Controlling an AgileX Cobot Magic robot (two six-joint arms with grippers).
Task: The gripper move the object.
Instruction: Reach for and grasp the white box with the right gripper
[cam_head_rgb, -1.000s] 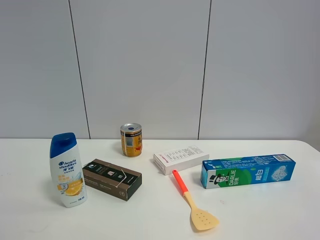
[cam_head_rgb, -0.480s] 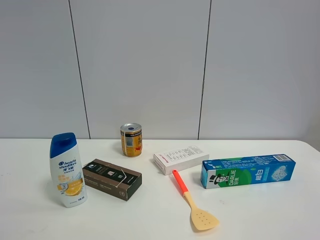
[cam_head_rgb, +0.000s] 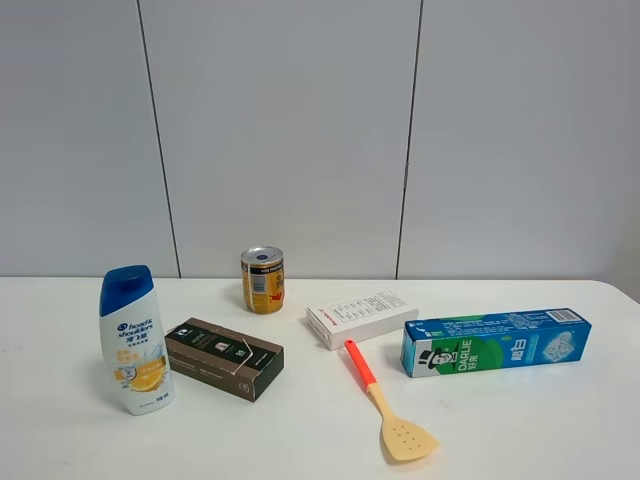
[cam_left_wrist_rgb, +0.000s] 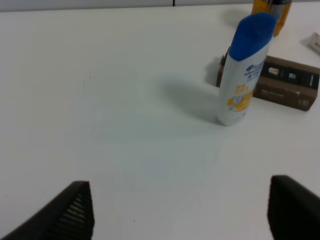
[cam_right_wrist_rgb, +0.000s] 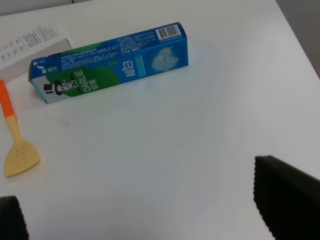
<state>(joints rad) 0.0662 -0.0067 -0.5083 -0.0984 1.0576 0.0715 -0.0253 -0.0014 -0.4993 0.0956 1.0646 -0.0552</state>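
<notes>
The object, a flat white box (cam_head_rgb: 360, 317) with small printed text, lies on the white table just behind the middle, and its corner shows in the right wrist view (cam_right_wrist_rgb: 30, 47). Neither arm appears in the exterior high view. My left gripper (cam_left_wrist_rgb: 182, 202) hovers over bare table short of the shampoo bottle, its dark fingers (cam_left_wrist_rgb: 75, 210) spread wide with nothing between them. My right gripper (cam_right_wrist_rgb: 145, 200) is above bare table near the toothpaste box, well away from the white box. Its fingers (cam_right_wrist_rgb: 285, 192) are also wide apart and empty.
A blue-capped shampoo bottle (cam_head_rgb: 133, 340) stands at the left beside a dark brown box (cam_head_rgb: 223, 358). A yellow can (cam_head_rgb: 262, 280) stands at the back. An orange-handled spatula (cam_head_rgb: 385, 400) lies in front of the white box, and a long green-blue toothpaste box (cam_head_rgb: 495, 341) lies to its right.
</notes>
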